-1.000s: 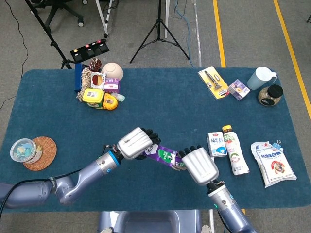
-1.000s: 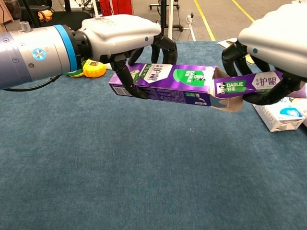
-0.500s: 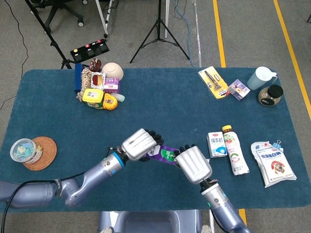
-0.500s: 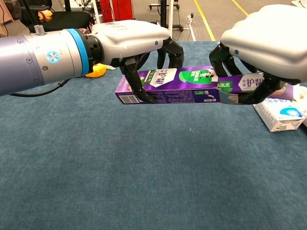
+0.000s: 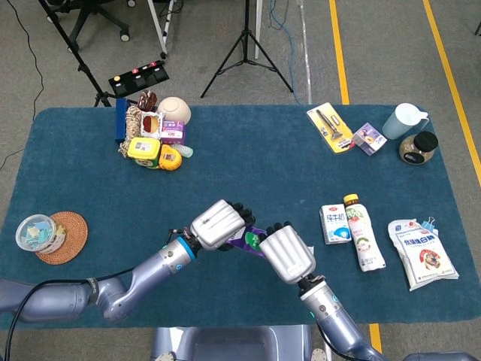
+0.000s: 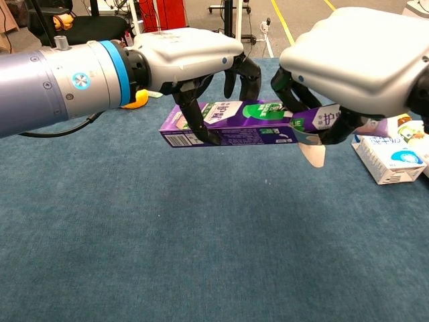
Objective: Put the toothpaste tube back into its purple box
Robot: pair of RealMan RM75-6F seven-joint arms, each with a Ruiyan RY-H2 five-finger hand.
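Observation:
My left hand (image 6: 191, 57) (image 5: 218, 223) grips the purple toothpaste box (image 6: 231, 124) (image 5: 247, 241) and holds it level above the blue table. My right hand (image 6: 352, 60) (image 5: 286, 253) holds the purple toothpaste tube (image 6: 328, 119) at the box's open right end. Much of the tube is still outside the box; it runs under the fingers and out past the hand. A pale end flap (image 6: 311, 151) of the box hangs below the opening. In the head view the two hands sit close together and cover most of the box.
To the right lie a milk carton (image 5: 334, 223) (image 6: 390, 157), a bottle (image 5: 361, 232) and a white bag (image 5: 422, 253). A pile of snacks (image 5: 154, 135) sits at the back left, a coaster with a bowl (image 5: 46, 235) at the left edge, a mug (image 5: 403, 120) at the back right.
My right hand moved left toward the left hand, sliding the tube further into the box; less of the tube shows now.

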